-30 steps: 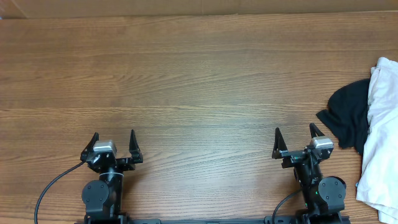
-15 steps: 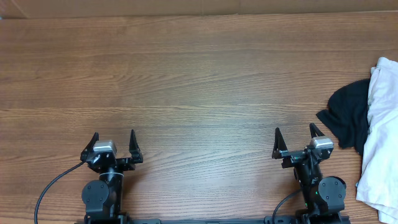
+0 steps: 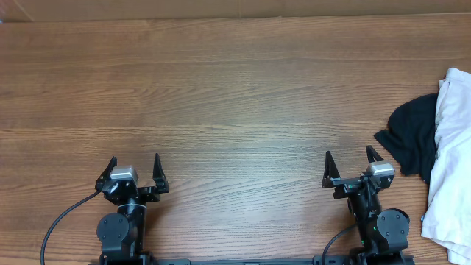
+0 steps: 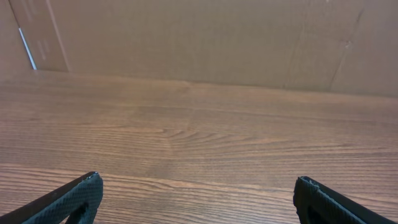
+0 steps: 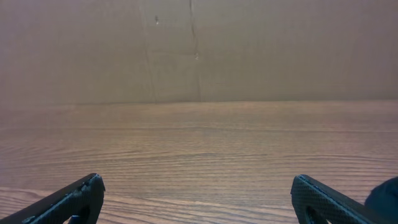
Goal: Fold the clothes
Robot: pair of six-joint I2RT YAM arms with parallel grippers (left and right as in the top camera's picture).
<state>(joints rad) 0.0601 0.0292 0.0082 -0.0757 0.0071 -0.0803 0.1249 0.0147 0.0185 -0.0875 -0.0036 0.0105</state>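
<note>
A white garment is lying bunched at the table edge beside a black garment. We are holding left gripper and right gripper spread wide, empty. We are judging a seam-edge pinch best, dragging cloth centreward.

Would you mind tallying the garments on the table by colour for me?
Black garment: 1
Pale, whitish garment: 1, lying partly over the black one and cut off by the right edge
Total: 2
</note>
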